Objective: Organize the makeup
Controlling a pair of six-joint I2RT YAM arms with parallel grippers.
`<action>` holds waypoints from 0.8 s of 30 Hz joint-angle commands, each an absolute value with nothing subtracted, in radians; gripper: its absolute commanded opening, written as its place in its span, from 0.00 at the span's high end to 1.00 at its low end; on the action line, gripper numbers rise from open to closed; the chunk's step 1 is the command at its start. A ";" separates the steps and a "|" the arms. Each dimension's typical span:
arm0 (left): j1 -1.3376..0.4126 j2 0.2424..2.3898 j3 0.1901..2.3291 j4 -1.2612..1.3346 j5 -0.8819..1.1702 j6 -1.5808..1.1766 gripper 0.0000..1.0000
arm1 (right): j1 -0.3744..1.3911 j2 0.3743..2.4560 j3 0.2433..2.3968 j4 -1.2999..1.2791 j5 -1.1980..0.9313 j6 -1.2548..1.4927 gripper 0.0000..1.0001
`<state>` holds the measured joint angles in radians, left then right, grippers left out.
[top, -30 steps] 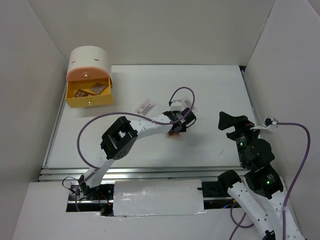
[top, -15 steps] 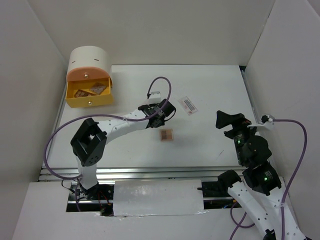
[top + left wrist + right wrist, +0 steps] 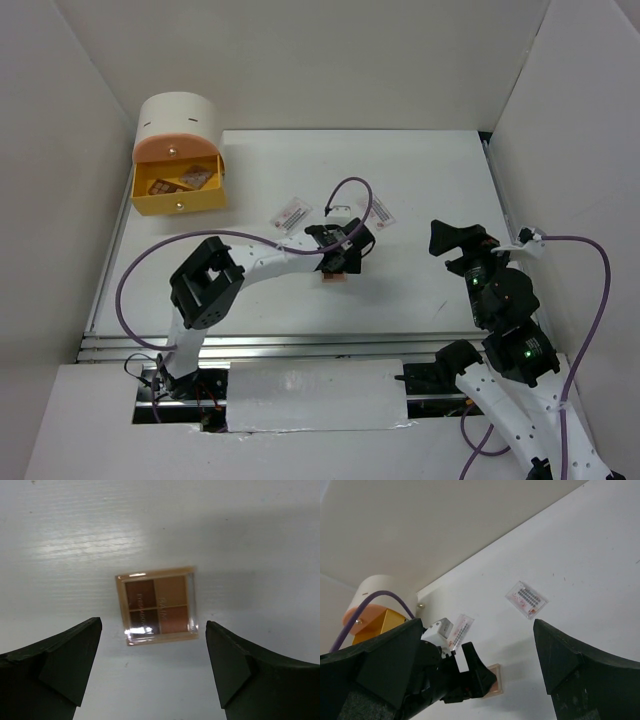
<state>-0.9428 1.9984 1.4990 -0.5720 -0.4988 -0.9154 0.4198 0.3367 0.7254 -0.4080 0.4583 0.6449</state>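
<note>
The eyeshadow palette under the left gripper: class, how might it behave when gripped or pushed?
The palette looks flat and rigid, so probably won't roll or tip. Its glossy top suggests it may slip or slide easily.

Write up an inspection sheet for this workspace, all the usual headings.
Surface: white table, flat.
Job's things: brown palette flat on the table; left sachet and right sachet beyond it; more palettes in the open yellow drawer.
Clutter: nothing seen.
Grippers: left gripper open, hovering over the brown palette, not touching; right gripper open, empty.
Cables: left cable, purple, loops off the left arm; right cable, purple, off the right arm.
Surroundings: white walls; drawer box at the far left corner.
</note>
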 commanded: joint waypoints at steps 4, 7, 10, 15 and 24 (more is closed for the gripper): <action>-0.957 2.092 1.592 -0.597 -0.456 -0.923 0.01 | 0.416 0.342 0.724 -0.368 0.457 0.627 0.00; -0.957 2.118 1.588 -0.612 -0.459 -0.940 0.01 | 0.416 0.339 0.721 -0.367 0.460 0.629 0.00; -0.956 2.132 1.582 -0.635 -0.482 -0.960 0.01 | 0.414 0.339 0.721 -0.362 0.456 0.627 0.00; -0.956 2.135 1.579 -0.666 -0.512 -0.985 0.01 | 0.416 0.345 0.721 -0.360 0.451 0.627 0.00; -0.953 2.125 1.513 -0.554 -0.446 -0.956 0.56 | 0.416 0.345 0.718 -0.351 0.445 0.624 0.00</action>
